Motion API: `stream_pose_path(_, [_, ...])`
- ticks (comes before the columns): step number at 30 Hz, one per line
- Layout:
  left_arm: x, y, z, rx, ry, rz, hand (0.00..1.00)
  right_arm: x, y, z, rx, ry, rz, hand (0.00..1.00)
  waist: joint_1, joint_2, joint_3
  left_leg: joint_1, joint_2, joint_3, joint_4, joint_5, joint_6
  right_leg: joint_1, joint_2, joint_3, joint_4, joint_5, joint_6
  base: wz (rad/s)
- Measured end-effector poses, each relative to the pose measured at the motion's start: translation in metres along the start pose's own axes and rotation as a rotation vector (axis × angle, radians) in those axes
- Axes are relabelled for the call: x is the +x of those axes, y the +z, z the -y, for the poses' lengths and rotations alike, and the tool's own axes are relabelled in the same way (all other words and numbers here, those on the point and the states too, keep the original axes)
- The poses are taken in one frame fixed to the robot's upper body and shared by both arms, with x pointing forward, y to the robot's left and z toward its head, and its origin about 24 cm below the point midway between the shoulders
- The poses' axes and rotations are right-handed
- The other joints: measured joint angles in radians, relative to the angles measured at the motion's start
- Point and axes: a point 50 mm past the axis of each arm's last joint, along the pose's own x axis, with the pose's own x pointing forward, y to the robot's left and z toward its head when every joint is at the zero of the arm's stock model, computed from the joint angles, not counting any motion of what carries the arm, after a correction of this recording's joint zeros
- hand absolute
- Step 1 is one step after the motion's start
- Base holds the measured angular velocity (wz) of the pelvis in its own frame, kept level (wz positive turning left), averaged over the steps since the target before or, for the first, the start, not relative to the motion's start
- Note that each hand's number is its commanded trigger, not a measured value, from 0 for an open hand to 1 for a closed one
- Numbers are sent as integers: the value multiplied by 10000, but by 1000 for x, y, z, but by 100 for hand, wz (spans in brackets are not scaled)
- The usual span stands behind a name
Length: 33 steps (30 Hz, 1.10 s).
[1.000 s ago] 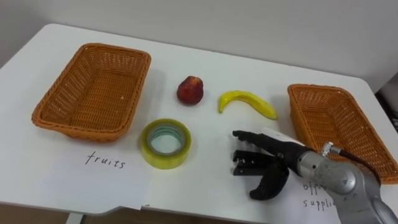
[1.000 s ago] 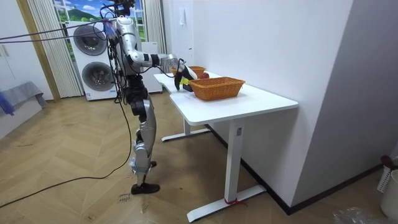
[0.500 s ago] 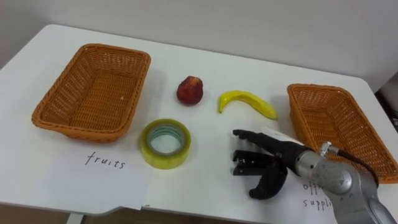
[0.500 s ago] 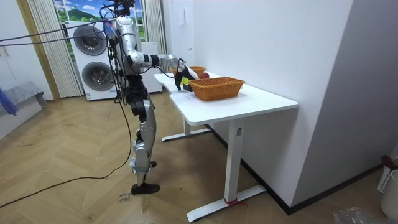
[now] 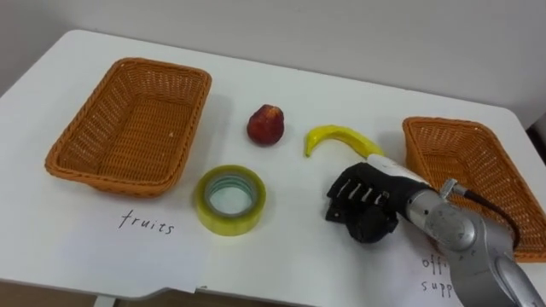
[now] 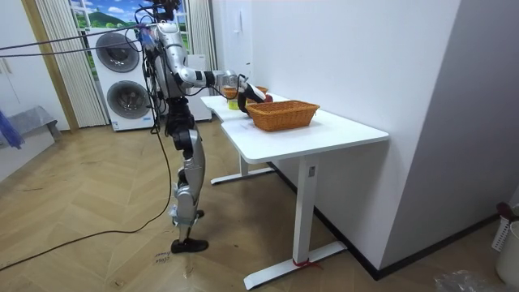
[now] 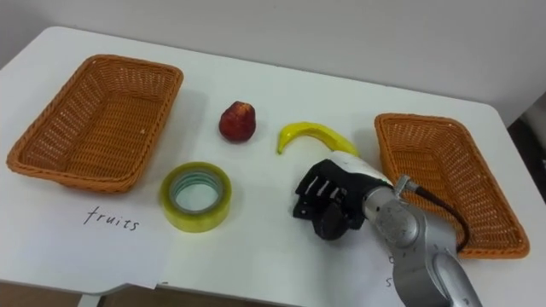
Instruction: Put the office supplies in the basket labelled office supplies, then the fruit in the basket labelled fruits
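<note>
A red apple [image 5: 266, 125] and a yellow banana [image 5: 337, 136] lie at the middle of the white table [image 5: 281, 51]. A roll of yellow tape [image 5: 229, 220] lies flat in front of the apple. On the left stands an empty wicker basket [image 5: 183, 128], with "fruits" handwritten on paper [image 5: 145, 223] before it. A second empty wicker basket [image 5: 444, 124] stands at the right. My right hand [image 5: 363, 200] is down at the table top just in front of the banana's right end, fingers curled towards the thumb. I see a black stapler in them. In the room view the right hand [image 6: 246, 88] is down at the table.
A paper label [image 5: 439, 273] lies in front of the right basket, partly under my forearm. The table's near edge runs close below the tape. The robot stands at the table's long side, washing machines [image 6: 122, 81] behind it.
My right hand's fingers have curled from flat and straight. The hand has moved a little towards the banana. The view has shifted slightly.
</note>
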Motion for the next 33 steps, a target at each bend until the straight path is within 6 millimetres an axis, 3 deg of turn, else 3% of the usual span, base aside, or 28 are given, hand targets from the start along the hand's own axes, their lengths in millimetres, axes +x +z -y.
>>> stream_pose_path(25, [0, 7, -2, -177, 107, 433, 0, -2, -3, -2, 283, -192, 27, 100, -107, -71, -5, -1, -27, -130, 20, 0, 2, 55, -8, -38, -6, 0, 1, 1])
stream_pose_path(30, [0, -2, 5, -130, -29, 218, 0, -10, -3, 1, 403, -548, 190, 100, -294, -34, 28, -1, -28, -56, 42, 2, 3, -13, -8, 61, -3, 0, 1, -4])
stream_pose_path(33, [-2, -9, 9, -256, -43, -89, 0, -23, 2, 13, 420, -1381, 534, 100, -429, 53, 85, -37, -25, 44, 43, 2, 3, -103, -8, 121, 1, 0, 1, -11])
